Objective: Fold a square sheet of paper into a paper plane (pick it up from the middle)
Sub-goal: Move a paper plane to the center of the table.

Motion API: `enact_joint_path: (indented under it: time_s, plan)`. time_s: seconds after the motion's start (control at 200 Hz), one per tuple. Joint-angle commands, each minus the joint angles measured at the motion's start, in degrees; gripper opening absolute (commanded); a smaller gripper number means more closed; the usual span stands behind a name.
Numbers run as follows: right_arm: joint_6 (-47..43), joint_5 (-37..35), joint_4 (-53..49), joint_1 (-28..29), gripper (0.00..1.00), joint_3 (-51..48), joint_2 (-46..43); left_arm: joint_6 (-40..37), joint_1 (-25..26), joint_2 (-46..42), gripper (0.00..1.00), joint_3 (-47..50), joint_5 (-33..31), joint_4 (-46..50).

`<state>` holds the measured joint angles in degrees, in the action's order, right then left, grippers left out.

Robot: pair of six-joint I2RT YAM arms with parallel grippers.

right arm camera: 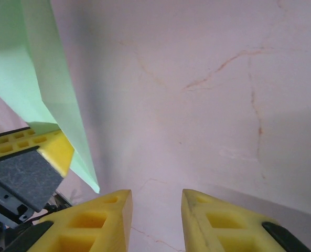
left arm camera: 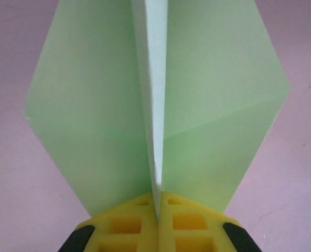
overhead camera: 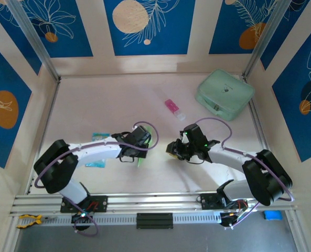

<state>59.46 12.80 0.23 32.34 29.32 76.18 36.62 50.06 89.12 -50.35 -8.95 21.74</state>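
Observation:
The sheet of paper is pale lime green and folded into a paper plane (left arm camera: 92,105), with a centre crease and a wing spreading to each side. My left gripper (left arm camera: 158,202) is shut on the centre crease at its near end, and the paper stands up from the yellow fingers. From above, the left gripper (overhead camera: 140,140) holds the paper (overhead camera: 141,160) edge-on near mid-table. My right gripper (right arm camera: 156,210) is open over bare table with nothing between its fingers. To its left are the paper (right arm camera: 19,68) and a left finger (right arm camera: 50,149). From above, the right gripper (overhead camera: 172,148) faces the left one across a small gap.
A bulky mint-green case (overhead camera: 224,93) sits at the back right. A small pink-and-white tube (overhead camera: 174,109) lies in front of it, toward the middle. A blue-and-white packet (overhead camera: 98,137) lies partly under the left arm. Tall walls enclose the back and sides of the pale pink table (overhead camera: 103,105).

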Motion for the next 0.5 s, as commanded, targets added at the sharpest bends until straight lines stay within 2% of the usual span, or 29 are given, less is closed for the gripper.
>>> enact_joint_path:
  time_s: [0.0, 0.495]
  plan:
    - [0.0, 0.0, -0.6, -0.2, 0.32, -0.7, -0.6, 2.7, 0.1, 2.1, 0.05, -2.3, -2.3, 3.2]
    - [1.0, 0.9, 1.2, 0.4, 0.33, -0.7, 1.3, 4.3, 0.2, 5.0, 0.07, -3.4, -1.3, 3.7]
